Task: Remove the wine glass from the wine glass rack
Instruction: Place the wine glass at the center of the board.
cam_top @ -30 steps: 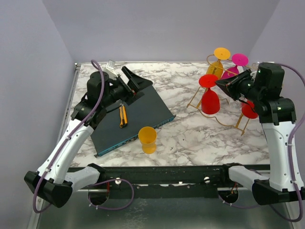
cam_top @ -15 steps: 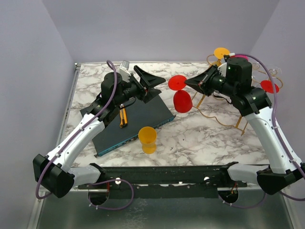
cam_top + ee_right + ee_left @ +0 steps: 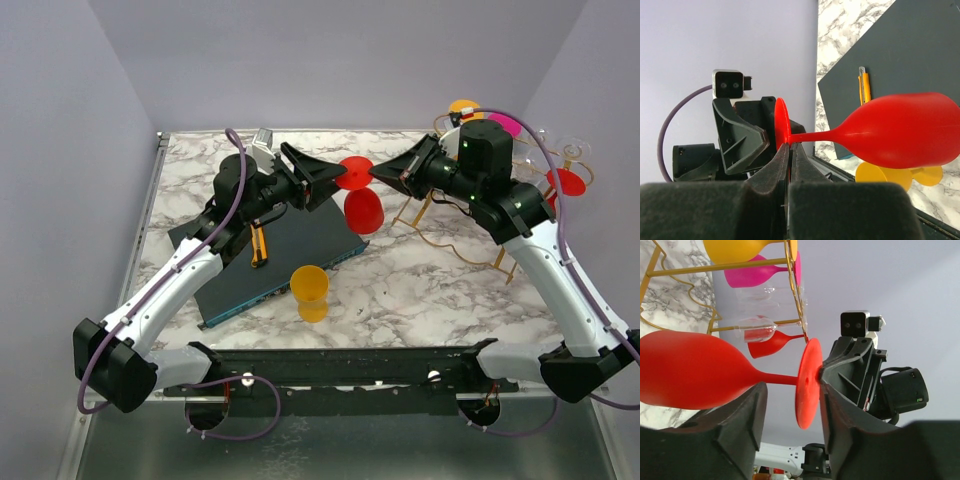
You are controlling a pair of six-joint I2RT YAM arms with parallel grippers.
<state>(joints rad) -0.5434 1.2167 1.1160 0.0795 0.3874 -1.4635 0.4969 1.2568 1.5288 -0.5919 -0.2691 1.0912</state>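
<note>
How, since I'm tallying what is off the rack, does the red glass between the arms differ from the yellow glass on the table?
The red glass hangs in the air, bowl down; the yellow glass stands on the table. The red glass is pinched at the edge of its foot by the right gripper; nothing touches the yellow glass. Both are opaque and clear of the rack.

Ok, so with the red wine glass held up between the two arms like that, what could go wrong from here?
The right gripper pinches only the thin edge of the red wine glass's foot, so the bowl hanging out to the side could swing or slip. The left gripper, jaws part open around the foot, sits very close to the right gripper and might bump it or the foot.
</note>
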